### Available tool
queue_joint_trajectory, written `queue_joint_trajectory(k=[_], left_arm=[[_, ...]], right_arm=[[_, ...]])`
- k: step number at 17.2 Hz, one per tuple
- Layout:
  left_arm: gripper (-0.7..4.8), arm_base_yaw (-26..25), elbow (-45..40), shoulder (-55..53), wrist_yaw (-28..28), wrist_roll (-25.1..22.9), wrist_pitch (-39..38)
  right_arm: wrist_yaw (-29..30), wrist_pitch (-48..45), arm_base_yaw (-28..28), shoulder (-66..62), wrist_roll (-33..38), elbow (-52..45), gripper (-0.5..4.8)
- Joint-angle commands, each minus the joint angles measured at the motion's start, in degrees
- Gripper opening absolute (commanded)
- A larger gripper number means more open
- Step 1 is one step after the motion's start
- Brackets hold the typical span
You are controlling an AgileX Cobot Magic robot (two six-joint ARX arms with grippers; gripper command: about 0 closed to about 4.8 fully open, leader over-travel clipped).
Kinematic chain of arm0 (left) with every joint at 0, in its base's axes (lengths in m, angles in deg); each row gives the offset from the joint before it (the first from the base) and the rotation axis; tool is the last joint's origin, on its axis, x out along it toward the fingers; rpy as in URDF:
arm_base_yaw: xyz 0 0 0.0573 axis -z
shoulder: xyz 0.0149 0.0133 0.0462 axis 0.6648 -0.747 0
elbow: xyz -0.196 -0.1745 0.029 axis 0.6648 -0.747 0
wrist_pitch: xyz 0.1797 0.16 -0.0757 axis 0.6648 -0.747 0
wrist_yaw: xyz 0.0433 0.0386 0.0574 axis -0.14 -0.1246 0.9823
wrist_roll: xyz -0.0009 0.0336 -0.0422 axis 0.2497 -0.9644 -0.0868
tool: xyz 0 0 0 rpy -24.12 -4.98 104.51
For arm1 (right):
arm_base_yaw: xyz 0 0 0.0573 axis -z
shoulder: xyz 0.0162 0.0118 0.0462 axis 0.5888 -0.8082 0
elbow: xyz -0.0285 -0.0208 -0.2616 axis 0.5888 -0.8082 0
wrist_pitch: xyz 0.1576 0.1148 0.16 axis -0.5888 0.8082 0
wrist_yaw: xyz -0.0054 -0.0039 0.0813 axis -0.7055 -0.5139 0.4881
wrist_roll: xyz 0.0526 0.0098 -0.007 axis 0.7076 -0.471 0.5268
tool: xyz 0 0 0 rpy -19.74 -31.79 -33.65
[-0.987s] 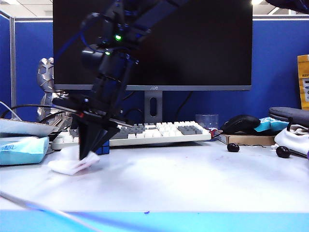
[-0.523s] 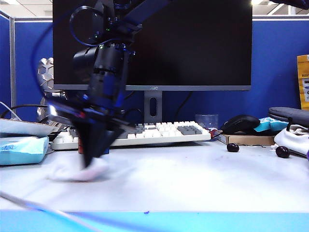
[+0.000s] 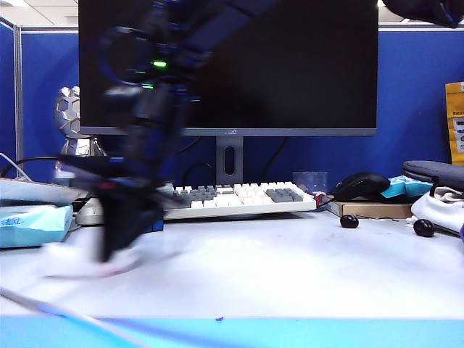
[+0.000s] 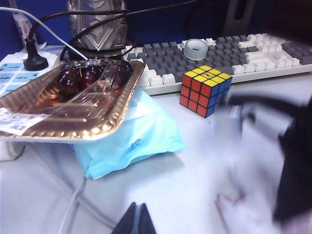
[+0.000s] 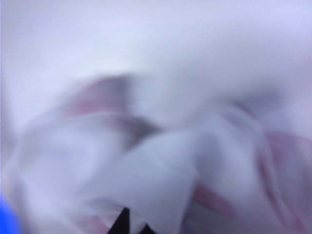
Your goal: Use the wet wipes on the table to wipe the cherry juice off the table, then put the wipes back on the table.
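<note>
The left gripper (image 4: 137, 220) hovered with jaws closed, in front of the blue tissue pack (image 4: 129, 136). Beyond, beside that pack, the right gripper (image 3: 109, 250) (blurred) clamped the wet wipes (image 3: 76, 264) against the table (image 3: 304, 268), pink stains showing.
</note>
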Motion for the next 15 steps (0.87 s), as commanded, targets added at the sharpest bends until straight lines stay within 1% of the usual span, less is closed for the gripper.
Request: queue_joint_trajectory(k=[1, 2, 3, 6, 7, 8, 9, 11, 12, 13, 14, 15], left_arm=[[-0.02, -0.13, -0.04, 0.2, -0.28, 0.2, -0.61], [-0.02, -0.13, -0.04, 0.2, -0.28, 0.2, -0.61], [-0.02, -0.13, -0.04, 0.2, -0.28, 0.17, -0.61], [-0.02, -0.13, -0.04, 0.2, -0.28, 0.17, -0.61], [-0.02, -0.13, -0.04, 0.2, -0.28, 0.17, -0.61], [-0.02, -0.13, -0.04, 0.2, -0.28, 0.17, -0.61], [-0.02, -0.13, -0.04, 0.2, -0.28, 0.17, -0.61], [-0.02, -0.13, -0.04, 0.2, -0.28, 0.17, -0.61], [-0.02, -0.13, -0.04, 0.2, -0.28, 0.17, -0.61], [-0.02, -0.13, -0.04, 0.2, -0.28, 0.17, -0.61], [-0.02, -0.13, -0.04, 0.2, -0.28, 0.17, -0.61], [-0.02, -0.13, -0.04, 0.2, -0.2, 0.17, -0.61]], right_arm=[[-10.36, 2.05, -1.44, -0.87, -1.14, -0.26, -0.06], [-16.92, 3.37, -1.05, -0.9, -0.74, -0.28, -0.06], [-21.62, 4.11, -0.33, -1.16, 0.85, -0.28, -0.06], [-27.21, 3.78, 3.96, -1.44, 8.04, -0.24, -0.06], [-27.69, 2.89, 5.27, -1.44, 9.66, -0.24, -0.06], [-26.99, 1.99, 5.97, -1.42, 9.75, -0.11, -0.06], [-25.11, 0.7, 6.43, -1.36, 9.64, -0.09, -0.06], [-15.15, -4.81, 6.1, -1.4, 8.22, -0.09, -0.06], [-8.83, -7.34, 5.51, -1.46, 8.24, -0.11, -0.06], [-4.09, -8.41, 4.72, -1.46, 8.24, -0.11, -0.06], [0.04, -8.81, 3.69, -1.46, 8.09, -0.11, -0.06], [2.12, -8.35, 2.64, -1.46, 7.26, -0.11, -0.06]])
